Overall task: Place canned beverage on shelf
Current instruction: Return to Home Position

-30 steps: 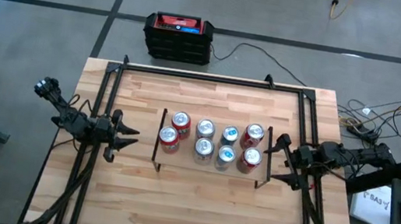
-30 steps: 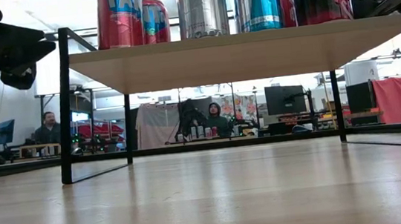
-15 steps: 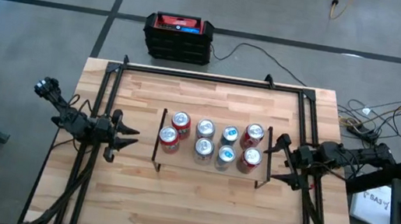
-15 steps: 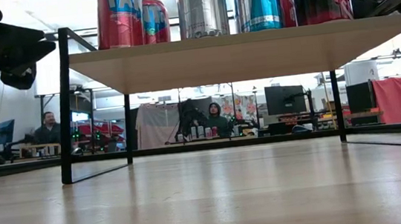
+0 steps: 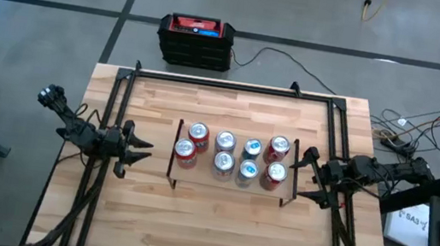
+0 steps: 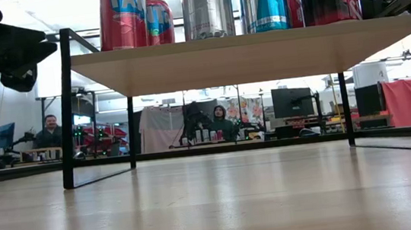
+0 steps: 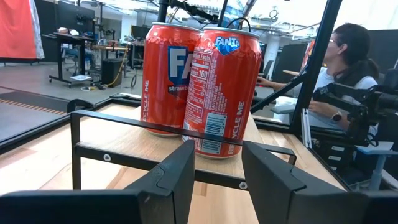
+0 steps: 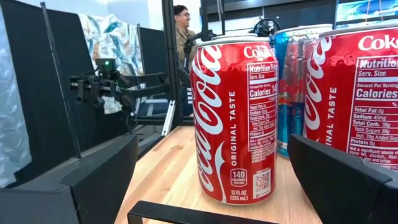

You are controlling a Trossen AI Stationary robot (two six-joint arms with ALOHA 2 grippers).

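All the cans (image 5: 222, 163) stand on the shelf (image 6: 245, 56) mid-table, but your left hand (image 5: 137, 148) and right hand (image 5: 304, 171), both released and empty, sit just beside its ends, so any inward swing could topple them.

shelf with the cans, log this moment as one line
shelf: eight cans upright on it | left gripper: partly open, empty, beside shelf's left end | right gripper: open, empty, beside right end
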